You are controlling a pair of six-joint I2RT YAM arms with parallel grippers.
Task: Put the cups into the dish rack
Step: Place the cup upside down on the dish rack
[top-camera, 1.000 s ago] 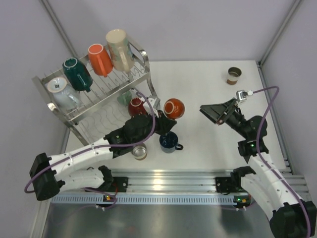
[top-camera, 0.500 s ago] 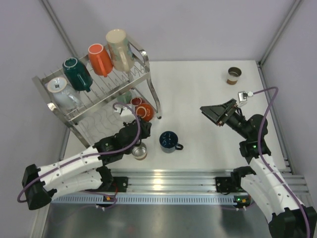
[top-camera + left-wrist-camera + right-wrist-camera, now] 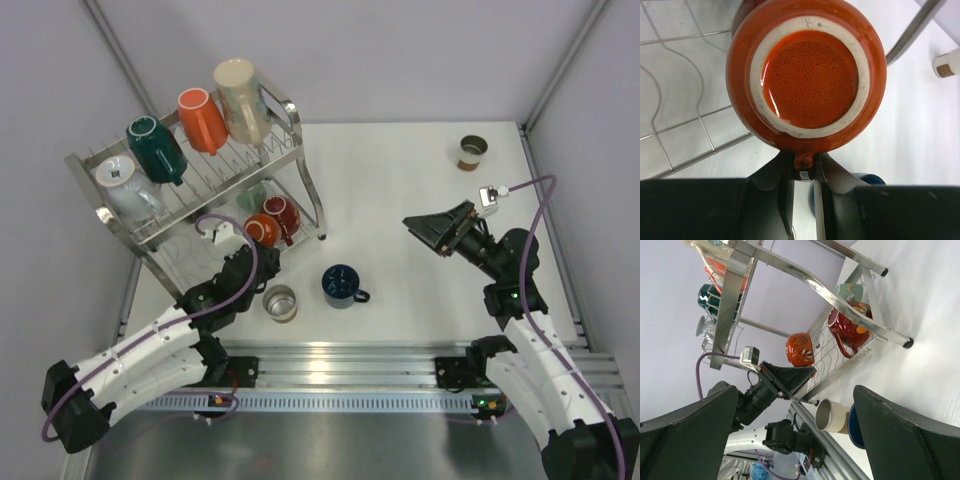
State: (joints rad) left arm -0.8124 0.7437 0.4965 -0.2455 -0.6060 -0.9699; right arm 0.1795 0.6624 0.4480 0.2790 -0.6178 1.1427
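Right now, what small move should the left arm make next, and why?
Probably lower the orange-red cup onto the lower tier of the dish rack, beside the dark red mug: the left gripper pinches its handle, and the cup seems to hang above the wires.

This is a robotics lab test cell. A plain white tabletop point(image 3: 420, 180) is boxed in by blank pale lilac wall panels point(image 3: 400, 60) and slim grey metal corner posts point(image 3: 563, 60). A white-and-black left robot arm point(image 3: 150, 350) and right robot arm point(image 3: 540, 352) are bolted to a ribbed aluminium rail point(image 3: 340, 362) along the near edge.
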